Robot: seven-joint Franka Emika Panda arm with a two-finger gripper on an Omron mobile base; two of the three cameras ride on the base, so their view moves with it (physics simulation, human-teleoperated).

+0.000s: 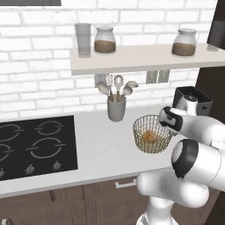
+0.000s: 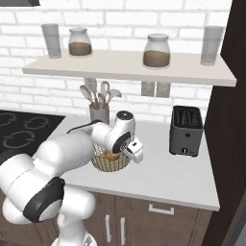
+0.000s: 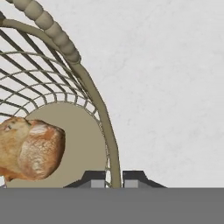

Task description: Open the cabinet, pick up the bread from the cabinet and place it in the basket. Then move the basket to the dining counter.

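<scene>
The wire-mesh basket stands on the white worktop, right of the stove. The bread, a golden-brown bun, lies inside it on the basket's floor. In the hand view my gripper sits at the basket's rim, one fingertip inside the wire and one outside, shut on it. The bread rests to the left of the fingers, apart from them. My arm bends over the basket's right side. The dining counter is out of view.
A grey utensil cup stands just behind the basket. A toaster is to the right and the black stove to the left. A shelf with jars hangs above. A dark tall unit bounds the right.
</scene>
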